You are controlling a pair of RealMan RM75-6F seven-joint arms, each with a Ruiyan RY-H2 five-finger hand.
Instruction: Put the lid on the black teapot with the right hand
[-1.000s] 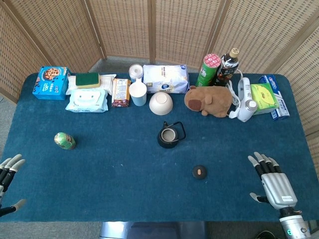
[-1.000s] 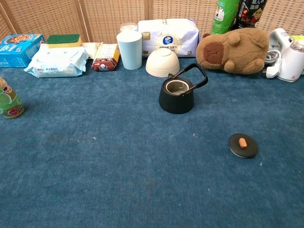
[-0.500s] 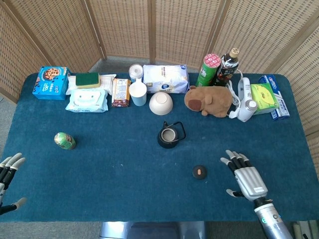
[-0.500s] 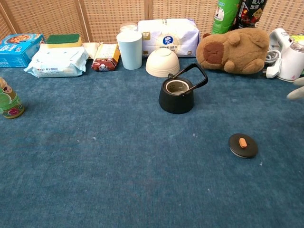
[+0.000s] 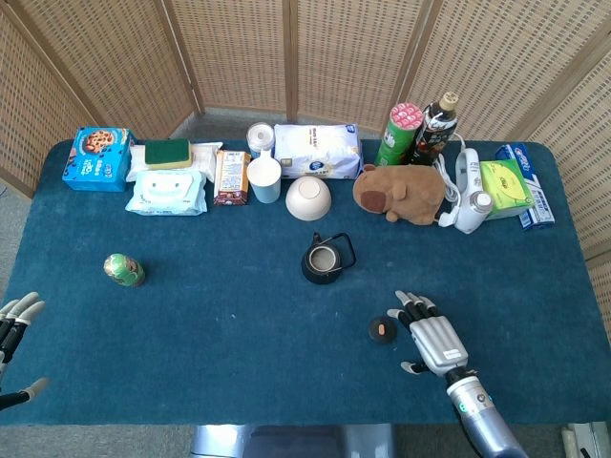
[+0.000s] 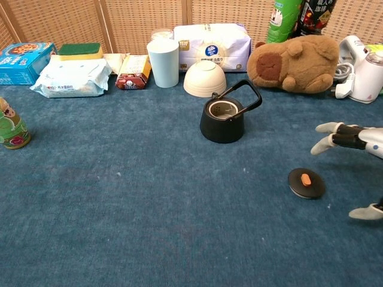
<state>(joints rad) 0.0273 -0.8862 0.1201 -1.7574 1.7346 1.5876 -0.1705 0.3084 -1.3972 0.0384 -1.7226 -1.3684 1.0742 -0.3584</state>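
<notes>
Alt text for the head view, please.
The right hand, open with fingers spread, hovers just right of the small black lid on the blue table. The lidless black teapot stands beyond it, before a row of groceries.

— What stands counted on the blue cloth table (image 5: 191, 343)?
— One black iron teapot (image 5: 323, 260); one black round lid (image 5: 382, 329); one white upturned bowl (image 5: 308, 198); one pale blue cup (image 5: 264, 178); one brown plush capybara (image 5: 401, 194).
— Bottles?
— One dark bottle (image 5: 435, 129); one green canister (image 5: 399, 135).

Left hand (image 5: 13, 324) cut by head view's left edge; right hand (image 6: 353, 139) cut by chest view's right edge.
</notes>
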